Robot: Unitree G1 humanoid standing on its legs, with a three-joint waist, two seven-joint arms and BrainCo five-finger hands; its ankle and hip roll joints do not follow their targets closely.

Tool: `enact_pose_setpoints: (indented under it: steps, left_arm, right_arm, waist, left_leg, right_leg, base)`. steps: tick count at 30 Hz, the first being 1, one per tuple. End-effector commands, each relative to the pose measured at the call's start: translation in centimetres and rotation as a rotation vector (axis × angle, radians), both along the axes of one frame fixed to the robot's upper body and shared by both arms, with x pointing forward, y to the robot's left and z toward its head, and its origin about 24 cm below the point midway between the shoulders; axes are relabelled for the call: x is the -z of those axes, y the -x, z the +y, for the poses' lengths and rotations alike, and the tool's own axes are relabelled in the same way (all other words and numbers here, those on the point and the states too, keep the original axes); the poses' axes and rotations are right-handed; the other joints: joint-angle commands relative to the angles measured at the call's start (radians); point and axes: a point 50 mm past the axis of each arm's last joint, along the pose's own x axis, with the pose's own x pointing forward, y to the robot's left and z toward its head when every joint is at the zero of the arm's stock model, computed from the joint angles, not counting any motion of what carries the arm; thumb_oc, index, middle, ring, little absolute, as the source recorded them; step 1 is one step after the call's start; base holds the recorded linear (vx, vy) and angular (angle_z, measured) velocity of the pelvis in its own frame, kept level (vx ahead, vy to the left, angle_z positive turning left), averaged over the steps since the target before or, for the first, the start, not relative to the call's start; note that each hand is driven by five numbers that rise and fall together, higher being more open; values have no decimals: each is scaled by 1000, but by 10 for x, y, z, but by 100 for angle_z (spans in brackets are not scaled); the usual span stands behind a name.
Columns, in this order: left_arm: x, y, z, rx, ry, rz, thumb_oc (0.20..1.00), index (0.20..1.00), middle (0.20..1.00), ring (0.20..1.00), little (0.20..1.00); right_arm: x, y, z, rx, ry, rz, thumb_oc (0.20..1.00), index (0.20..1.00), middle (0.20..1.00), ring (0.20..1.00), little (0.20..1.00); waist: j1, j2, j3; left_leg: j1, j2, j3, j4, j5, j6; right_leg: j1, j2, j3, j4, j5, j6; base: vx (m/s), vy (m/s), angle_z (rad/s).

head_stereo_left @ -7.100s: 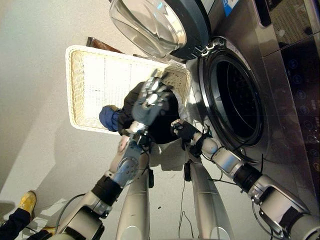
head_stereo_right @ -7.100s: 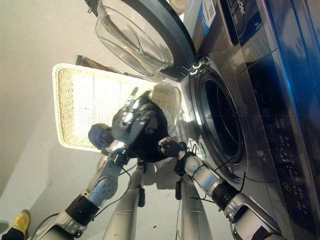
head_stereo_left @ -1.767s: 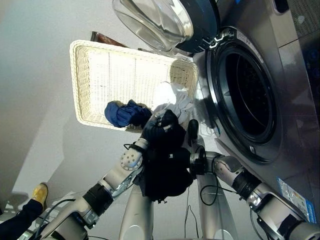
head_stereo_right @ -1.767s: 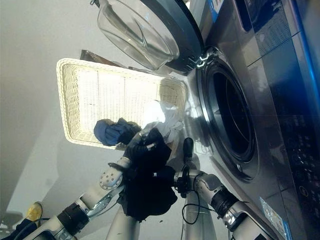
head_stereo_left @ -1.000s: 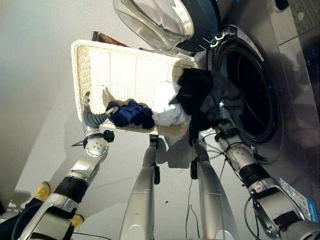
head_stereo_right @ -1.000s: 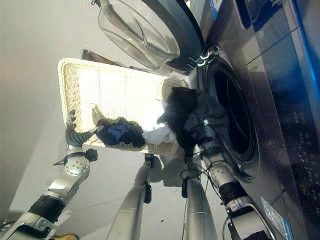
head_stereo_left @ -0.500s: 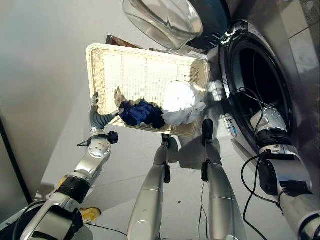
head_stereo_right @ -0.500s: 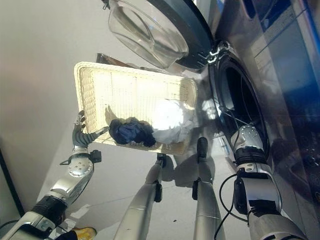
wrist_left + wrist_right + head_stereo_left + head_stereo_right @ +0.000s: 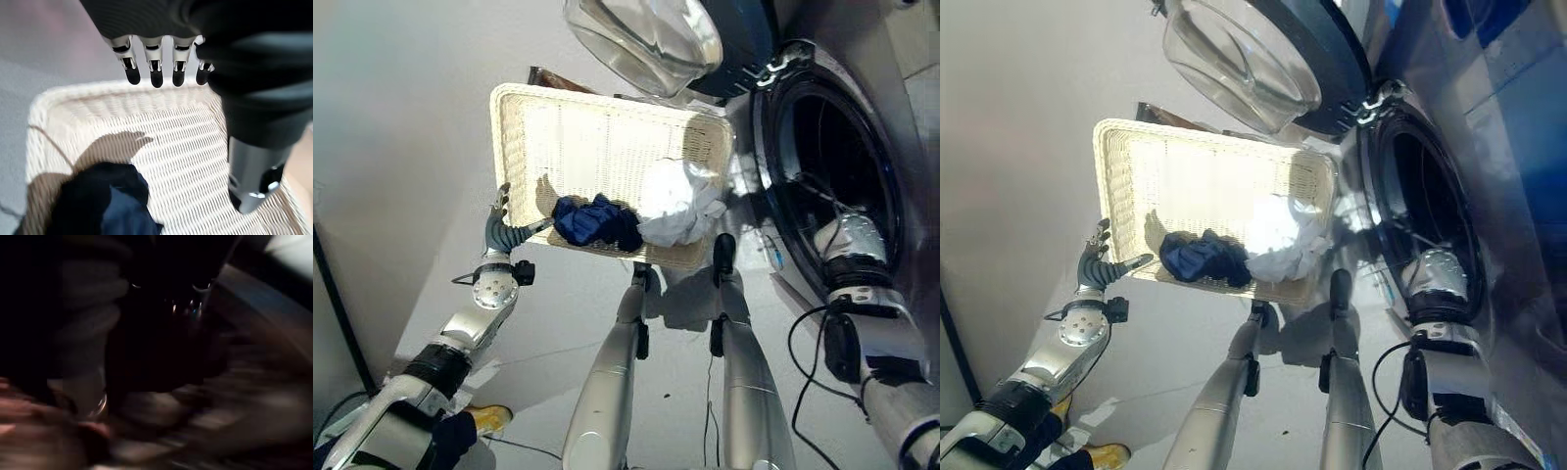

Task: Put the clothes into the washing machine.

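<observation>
The white wicker basket [image 9: 607, 147] sat on the floor just beside the washing machine [image 9: 862, 117], and I take the basket as my marker for everything else. The machine's round glass door [image 9: 651, 39] stood swung open, hanging over the basket's far corner, and the dark drum opening [image 9: 832, 176] gaped to the basket's right.

Two pieces of clothing lay inside the basket against its near wall: a dark blue garment [image 9: 597, 220] bunched up, and touching it on the side nearer the machine, a crumpled white garment [image 9: 680, 201].

The robot's left hand [image 9: 499, 225] hovered outside the basket's near-left corner, its fingers [image 9: 154, 73] straight and side by side with nothing in them, the thumb pointing toward the blue garment.

The right arm [image 9: 852, 264] reached away from the basket into the drum opening, the forearm crossing the door rim. The right hand [image 9: 190, 308] was deep in the dark of the drum, and I could not tell whether its fingers were curled or straight.
</observation>
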Motion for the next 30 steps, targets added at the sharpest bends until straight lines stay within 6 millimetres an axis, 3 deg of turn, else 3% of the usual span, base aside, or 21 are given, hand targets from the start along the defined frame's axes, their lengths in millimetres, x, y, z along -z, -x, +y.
enact_pose_setpoints:
  steps: [1,6,8,13,19,23,26,30]
  left_arm:
    - [-12,-4,1,-49,-30,-79,1000,1000,1000,1000,1000]
    - [-17,-9,-5,-54,-77,-105,1000,1000,1000,1000,1000]
    - [-25,-14,-6,-59,-130,-113,1000,1000,1000,1000,1000]
    - [-32,-22,-4,-61,-203,-80,1000,1000,1000,1000,1000]
    - [-27,-31,1,-74,-309,25,1000,1000,1000,1000,1000]
    - [-15,-38,13,-95,-482,233,1000,1000,1000,1000,1000]
    - [11,-40,26,-21,-652,637,1000,1000,1000,1000,1000]
    - [24,-39,27,61,-685,826,1000,1000,1000,1000,1000]
  right_arm:
    - [-28,5,-12,-99,283,-166,1000,1000,1000,1000,1000]
    - [-20,-2,3,-183,425,-186,1000,1000,1000,1000,1000]
    - [-19,-2,9,-140,629,-126,1000,1000,1000,1000,1000]
    - [-16,5,16,-50,938,-30,1000,1000,1000,1000,1000]
    - [0,10,23,-58,1015,13,1000,1000,1000,1000,1000]
    - [7,10,32,-105,1034,9,1000,1000,1000,1000,1000]
    - [14,9,49,-174,1102,10,1000,1000,1000,1000,1000]
    - [18,9,54,-210,1144,10,1000,1000,1000,1000,1000]
  waist:
    - [-18,2,-20]
    - [-21,-5,-20]
    - [-26,-13,-20]
    - [-40,-29,-20]
    - [-66,-49,-20]
    - [-85,-55,-20]
    - [-111,-59,-20]
    - [-126,-61,-20]
  left_leg:
    - [-52,-57,-6,32,21,28]
    - [-53,-50,0,20,29,23]
    - [-54,-47,3,12,35,21]
    - [-61,-43,8,8,42,20]
    - [-64,-34,19,5,44,17]
    - [-67,-28,28,2,46,14]
    - [-70,-18,43,-3,51,10]
    - [-72,-12,52,-2,51,6]
  right_leg:
    - [8,10,-53,25,7,41]
    - [8,18,-48,20,6,37]
    - [8,24,-46,16,7,35]
    - [0,34,-42,12,13,34]
    - [-6,46,-29,9,16,33]
    - [-13,51,-24,8,20,35]
    - [-20,57,-13,9,23,37]
    - [-20,59,-6,7,25,37]
  base:
    - [-6,20,-7]
    - [-3,5,-1]
    - [-25,31,-4]
    - [-9,16,0]
    - [-18,48,-4]
    - [-22,64,-5]
    - [-23,99,-2]
    - [-10,67,-6]
